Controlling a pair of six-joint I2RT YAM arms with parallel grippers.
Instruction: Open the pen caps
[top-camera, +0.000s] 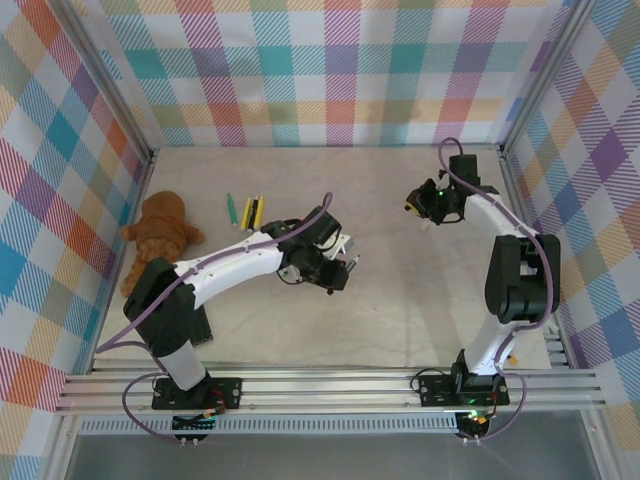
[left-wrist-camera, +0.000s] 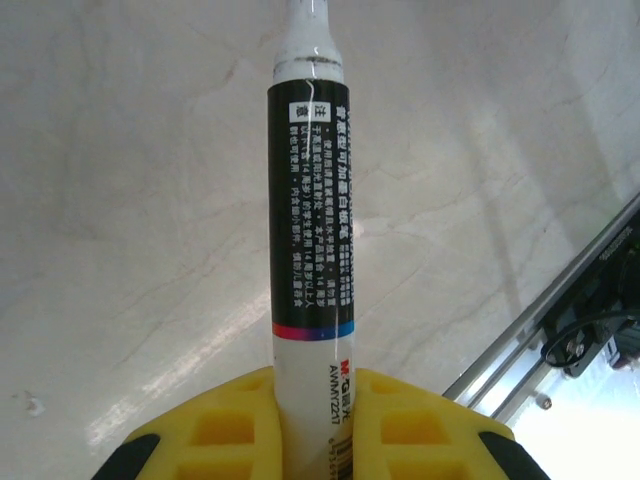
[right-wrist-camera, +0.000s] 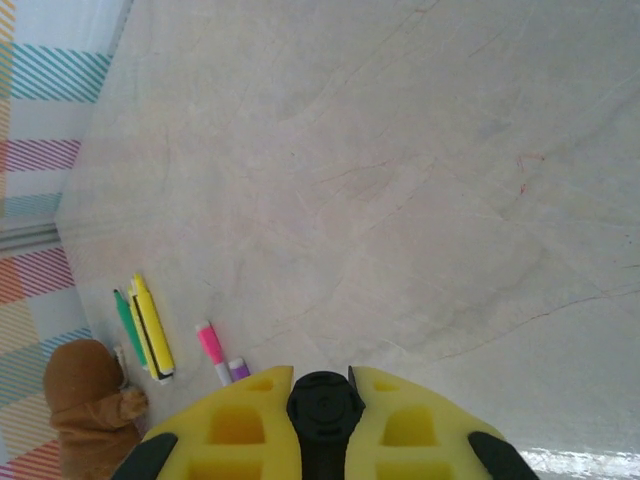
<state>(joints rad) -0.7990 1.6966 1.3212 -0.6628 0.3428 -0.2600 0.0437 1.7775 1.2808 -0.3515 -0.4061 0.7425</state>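
My left gripper (left-wrist-camera: 312, 388) is shut on a thick marker pen (left-wrist-camera: 308, 200) with a white barrel and a black printed label. The pen points away from the wrist, and its far end (left-wrist-camera: 310, 30) is white and narrow, with no cap on it. My right gripper (right-wrist-camera: 322, 385) is shut on a round black pen cap (right-wrist-camera: 324, 405), seen end-on between the yellow fingers. In the top view the left gripper (top-camera: 343, 268) is over the middle of the table and the right gripper (top-camera: 415, 203) is well apart from it at the back right. Capped pens in green (right-wrist-camera: 127, 322), yellow (right-wrist-camera: 152, 325), pink (right-wrist-camera: 210, 343) and purple (right-wrist-camera: 239, 368) lie on the table.
A brown teddy bear (top-camera: 160, 235) lies at the left, beside the green and yellow pens (top-camera: 246, 208). The checked walls close in the back and both sides. An aluminium rail (top-camera: 330, 385) runs along the near edge by the arm bases.
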